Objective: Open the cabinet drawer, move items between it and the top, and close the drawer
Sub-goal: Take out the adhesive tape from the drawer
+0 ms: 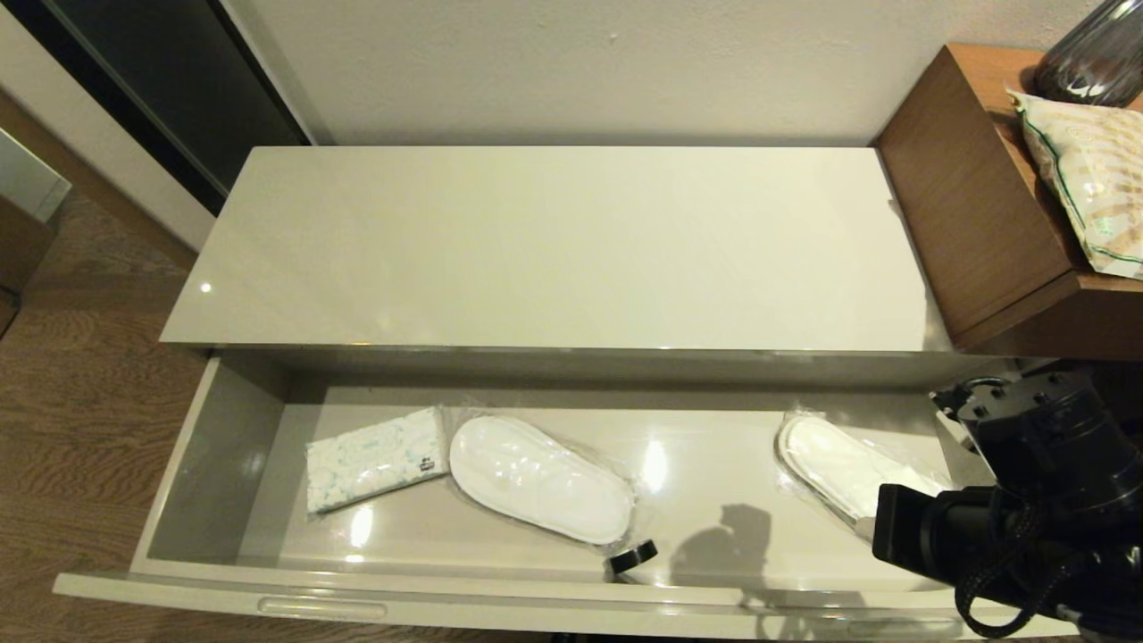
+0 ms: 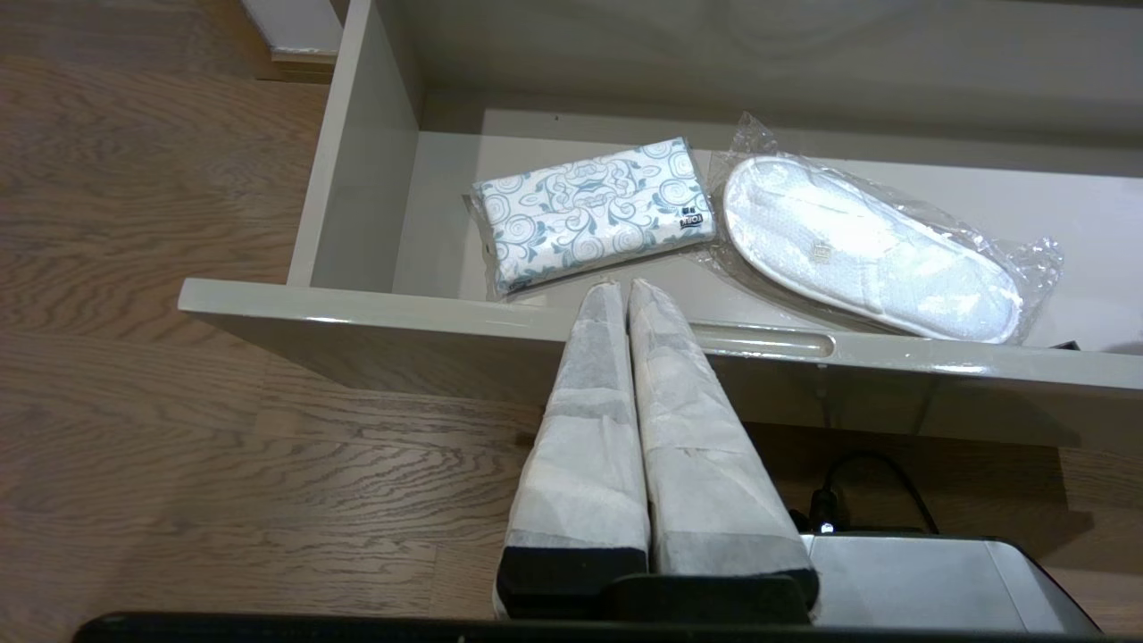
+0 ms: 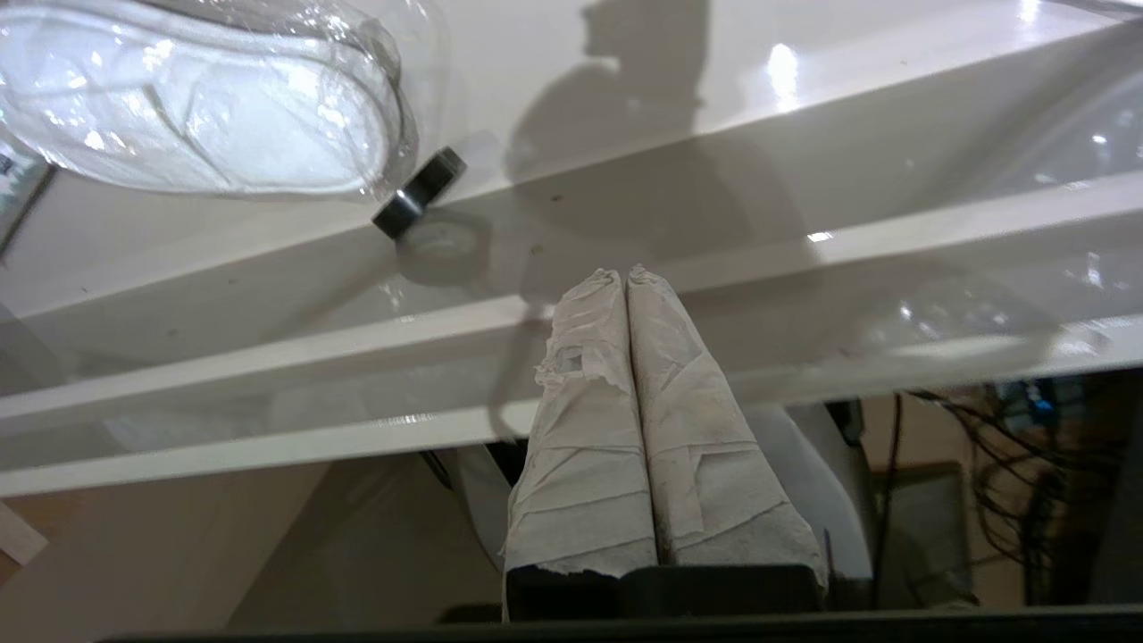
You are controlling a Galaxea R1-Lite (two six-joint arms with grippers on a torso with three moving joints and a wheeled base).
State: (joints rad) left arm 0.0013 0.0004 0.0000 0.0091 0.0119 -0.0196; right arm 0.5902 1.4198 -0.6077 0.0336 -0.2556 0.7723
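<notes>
Glossy beige-grey, the long shallow cabinet drawer [image 1: 223, 464] stands pulled out beneath the cabinet's flat cream-white top [image 1: 554, 250]. Inside it, toward the robot's left, lies the soft white tissue pack with pale blue print [image 1: 377, 458], just beside a white slipper sealed in clear plastic [image 1: 538, 479]; a second wrapped slipper [image 1: 844, 469] lies toward the right end. The small black tape roll [image 1: 633, 556] sits tilted against the drawer's front wall, just beside the toe of the first slipper. The right gripper [image 3: 628, 279], fingers wrapped in pale cloth and pressed together with nothing between them, is over the drawer near its front edge. The left gripper [image 2: 622, 288], likewise wrapped and pressed together on nothing, hangs in front of the drawer near the tissue pack.
</notes>
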